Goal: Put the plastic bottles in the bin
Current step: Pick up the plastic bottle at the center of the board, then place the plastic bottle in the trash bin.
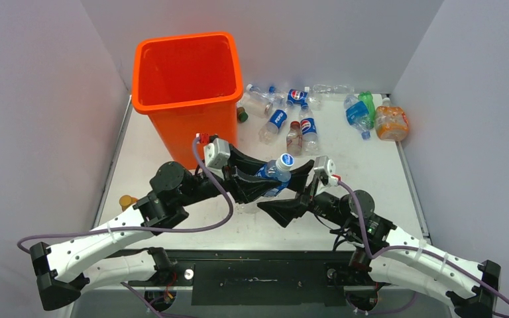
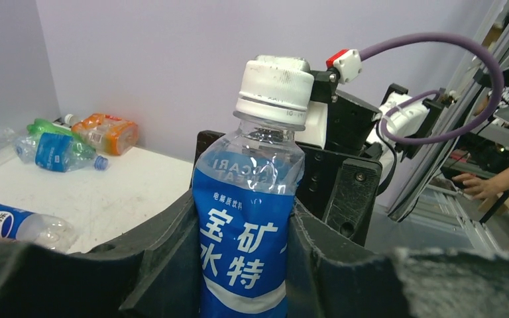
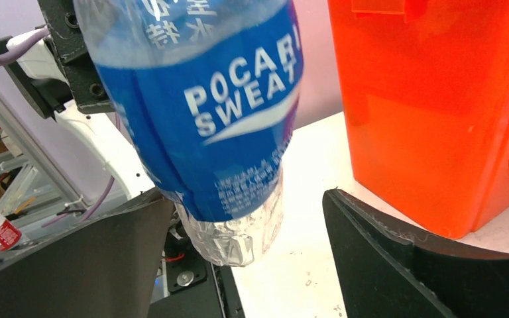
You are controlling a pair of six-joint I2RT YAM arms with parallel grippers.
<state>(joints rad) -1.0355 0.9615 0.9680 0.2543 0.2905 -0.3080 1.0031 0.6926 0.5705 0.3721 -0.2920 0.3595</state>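
One blue-labelled bottle hangs in mid-air in the top view, just in front of the orange bin. The left claw is clenched across its label and the right claw is spread wide around its lower end. Several other bottles lie loose on the far side of the worktop. From the left wrist, both fingers press into the label below the white cap, so the grip sits on the mid-body. From the right wrist, the fingers stand released on either side of the clear, crinkled base and touch nothing, with the bin wall close beside. The bottle looks empty, so I judge it very light, thin-walled and easily dented, with a slick film label. The mid-body hold suits it if squeezed gently: a hard pinch would likely buckle it, and a grip on the tapering base could slip.
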